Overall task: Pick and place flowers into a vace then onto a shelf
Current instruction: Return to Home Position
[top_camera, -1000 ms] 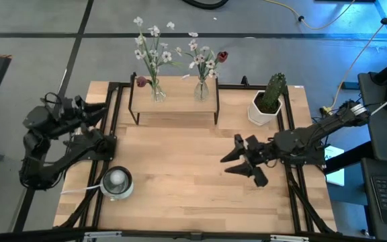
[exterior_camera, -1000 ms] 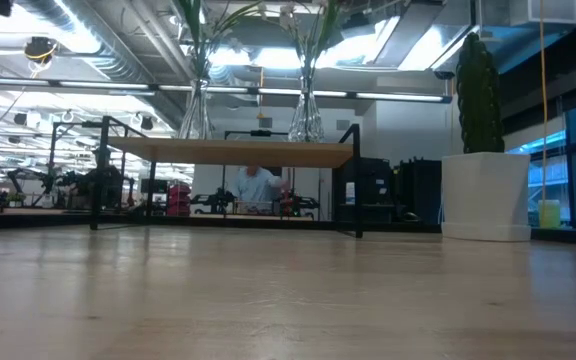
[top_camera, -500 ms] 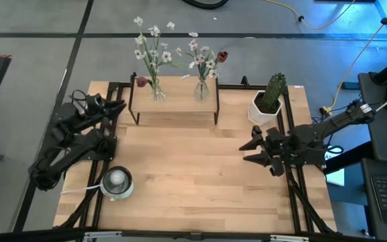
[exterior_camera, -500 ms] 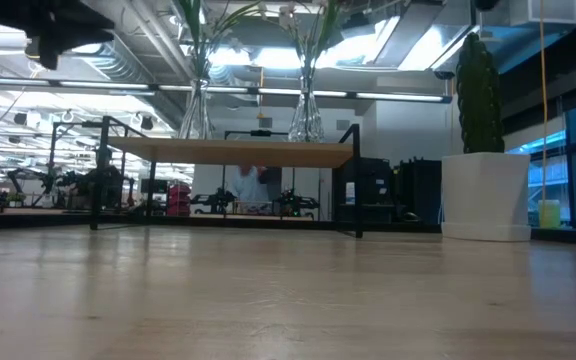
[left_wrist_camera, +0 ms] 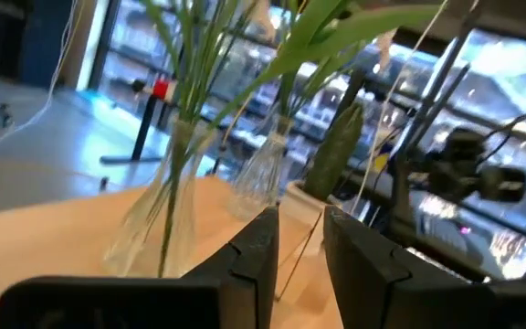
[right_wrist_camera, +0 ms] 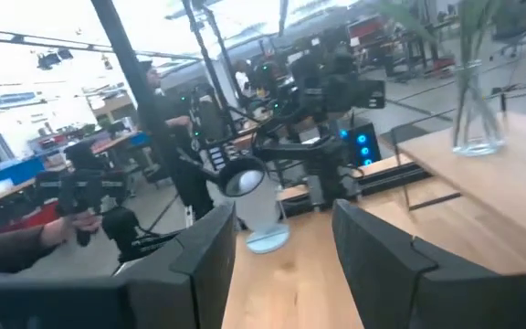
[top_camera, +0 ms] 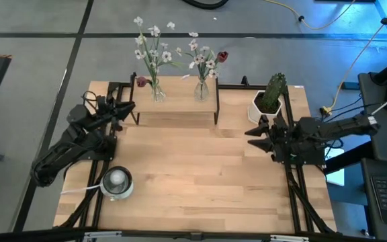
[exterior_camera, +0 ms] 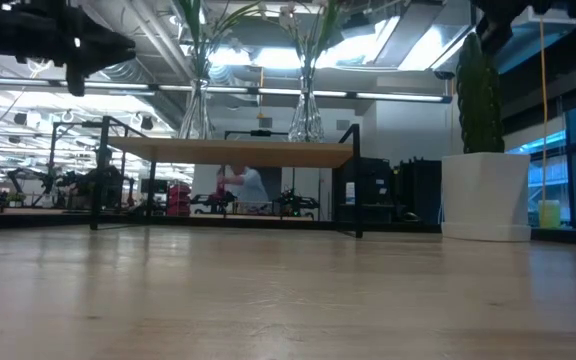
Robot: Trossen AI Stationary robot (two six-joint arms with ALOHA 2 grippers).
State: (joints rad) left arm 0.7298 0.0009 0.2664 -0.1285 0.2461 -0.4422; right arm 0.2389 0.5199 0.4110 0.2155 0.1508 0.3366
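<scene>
The shelf (top_camera: 173, 102) stands at the table's far edge on thin black legs. Two glass vases (top_camera: 157, 91) (top_camera: 201, 89) stand on it. Both hold flowers (top_camera: 152, 50) with white blossoms, and red buds (top_camera: 222, 56) show among them. My left gripper (top_camera: 127, 107) hovers by the shelf's left end, open by a narrow gap (left_wrist_camera: 301, 239), pointing at the vases (left_wrist_camera: 167, 215). My right gripper (top_camera: 255, 129) is open (right_wrist_camera: 286, 247) in the air near the cactus pot (top_camera: 266, 107), pointing toward the table's left.
A green cactus in a white pot (exterior_camera: 485, 195) stands right of the shelf. A white round object (top_camera: 117, 181) with a cable sits at the table's near left. Black frame rails (top_camera: 294, 188) run along both sides. A person (exterior_camera: 246, 185) shows in the room behind.
My left gripper has swung right, from the table's left edge to the shelf's left end. My right gripper has drawn back from the table's middle toward the right and far side, ending beside the cactus pot. Vases and flowers have stayed in place.
</scene>
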